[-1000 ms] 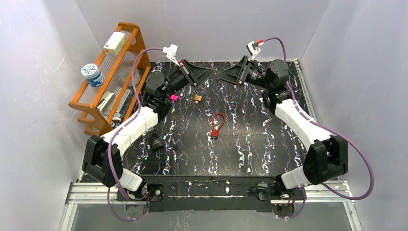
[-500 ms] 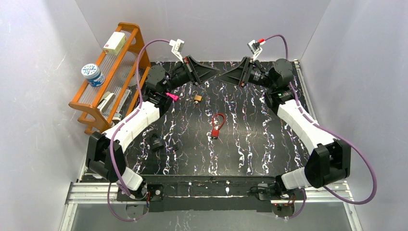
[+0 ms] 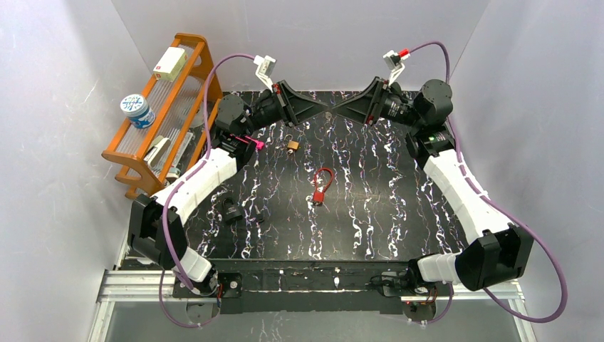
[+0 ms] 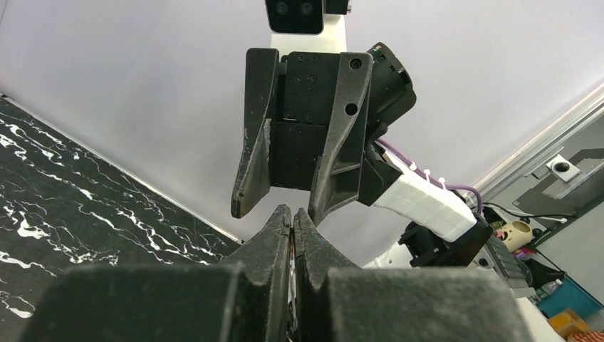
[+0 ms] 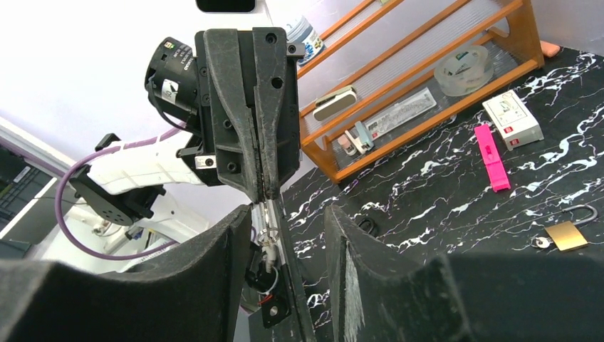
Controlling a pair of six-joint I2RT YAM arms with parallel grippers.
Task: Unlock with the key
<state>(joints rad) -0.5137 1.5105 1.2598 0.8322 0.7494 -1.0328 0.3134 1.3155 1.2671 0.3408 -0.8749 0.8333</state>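
Above the far edge of the black marbled desk (image 3: 384,214), near the back wall, the two claws meet tip to tip: the left claw (image 3: 325,112) is clenched on the small key (image 5: 266,212), its ring hanging below, and the right claw (image 3: 338,112) stands released just before it. The brass padlock (image 3: 293,145) and the red padlock (image 3: 320,187) lie apart on the desk with free room around. The key looks light, thin and stiff, so it may twist or slip; holding its bow seems safest.
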